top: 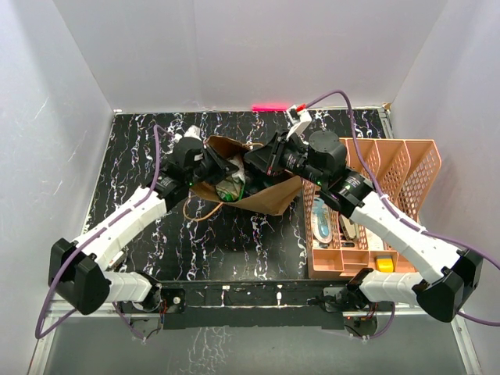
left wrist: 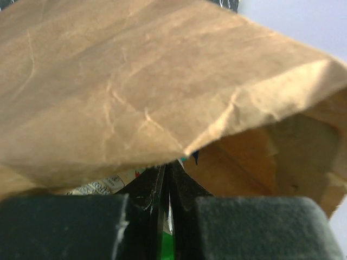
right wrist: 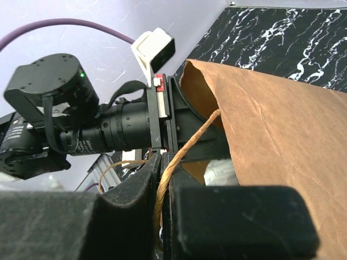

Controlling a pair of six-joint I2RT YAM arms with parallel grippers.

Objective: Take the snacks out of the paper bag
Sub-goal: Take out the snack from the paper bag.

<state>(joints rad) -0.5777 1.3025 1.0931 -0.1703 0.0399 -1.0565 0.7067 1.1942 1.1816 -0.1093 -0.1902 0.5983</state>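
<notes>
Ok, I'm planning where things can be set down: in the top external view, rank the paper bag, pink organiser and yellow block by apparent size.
1. pink organiser
2. paper bag, somewhat smaller, partly covered
3. yellow block, far smallest

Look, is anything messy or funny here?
Yes. The paper bag stands upright, creased, with a snack packet peeking from its mouth. The right gripper pinches the bag's string handle rather than a snack.
</notes>
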